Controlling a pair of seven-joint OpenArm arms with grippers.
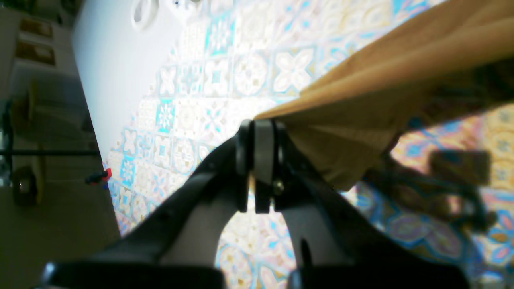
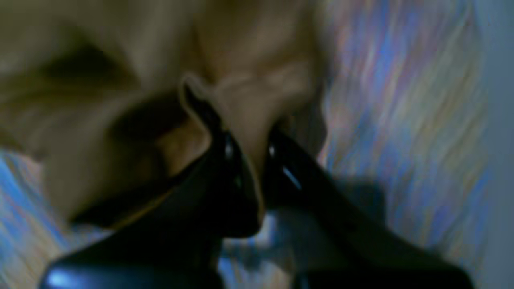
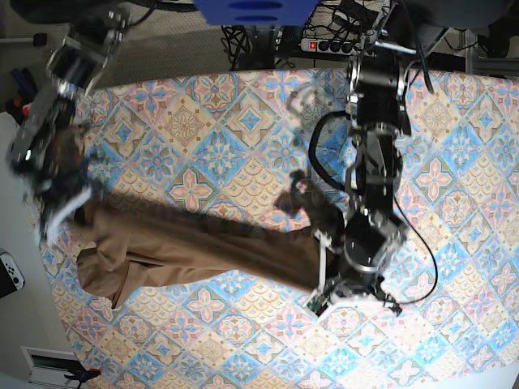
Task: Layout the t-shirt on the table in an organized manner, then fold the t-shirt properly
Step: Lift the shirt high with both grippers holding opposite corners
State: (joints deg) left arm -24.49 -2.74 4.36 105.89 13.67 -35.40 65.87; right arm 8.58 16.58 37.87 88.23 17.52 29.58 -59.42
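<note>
The tan-brown t-shirt (image 3: 195, 243) hangs stretched in a long rumpled band between my two grippers, low over the patterned table (image 3: 243, 121). My left gripper (image 3: 319, 271), on the right of the base view, is shut on one end of the cloth. The left wrist view shows its fingers (image 1: 261, 124) pinching a corner of the t-shirt (image 1: 381, 80) above the table (image 1: 249, 72). My right gripper (image 3: 69, 209), at the table's left edge, is shut on the other end. In the blurred right wrist view its fingertips (image 2: 249, 140) clamp a fold of the t-shirt (image 2: 249, 92).
A power strip (image 3: 324, 44) and cables lie past the table's far edge, beside a blue object (image 3: 255, 10). A black cable (image 3: 324, 154) loops along the left arm. A white controller (image 3: 8, 271) rests off the table's left side. The table's left edge runs close to the right gripper.
</note>
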